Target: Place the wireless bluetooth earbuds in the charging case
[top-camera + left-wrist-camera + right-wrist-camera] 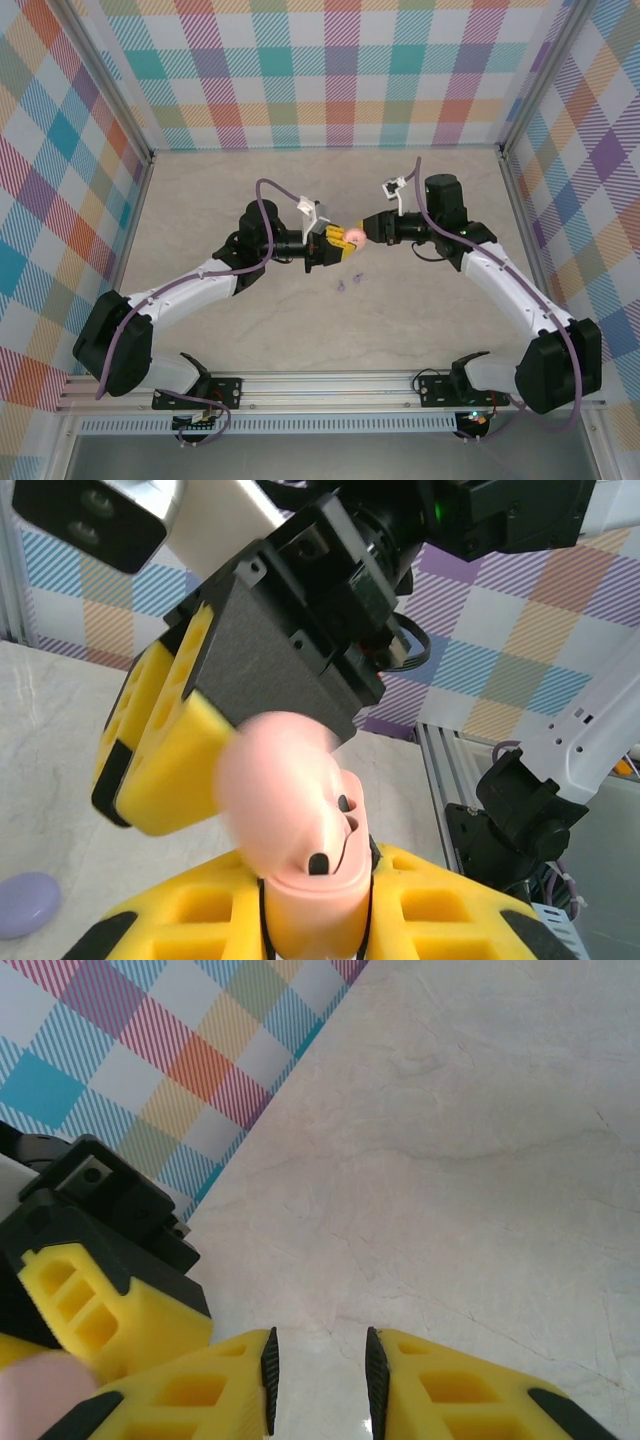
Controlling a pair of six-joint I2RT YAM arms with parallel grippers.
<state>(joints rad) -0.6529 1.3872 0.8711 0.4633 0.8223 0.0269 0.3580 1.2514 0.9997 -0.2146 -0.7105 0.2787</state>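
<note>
- Step in hand, as I am reading it: getting the charging case (310,890) opened and steadied in mid-air. No bud is going in yet.
- Left end effector (343,247) is clenching the pink case by its base, a yellow finger on either side, with the cavities facing up toward its wrist camera.
- Right end effector (318,1390) is sitting just beyond the left one's tips. Its jaws are parted by a narrow gap, with bare counter (480,1160) showing through and nothing between them.
- The outer face of one right finger (170,750) is leaning on the blurred pink lid (275,775).
- Wireless bluetooth earbuds (342,287): two tiny lilac pieces are lying on the counter, below and just to the near side of the two end effectors, touching neither.
- Doing it well:
  - grip low on the base so the lid swings freely and the cavities stay unobstructed;
  - push the lid fully back before leaving it;
  - pinch one bud across its body and match it to its own cavity.
- Risk, as I am judging it: small buds skidding on the smooth counter.
</note>
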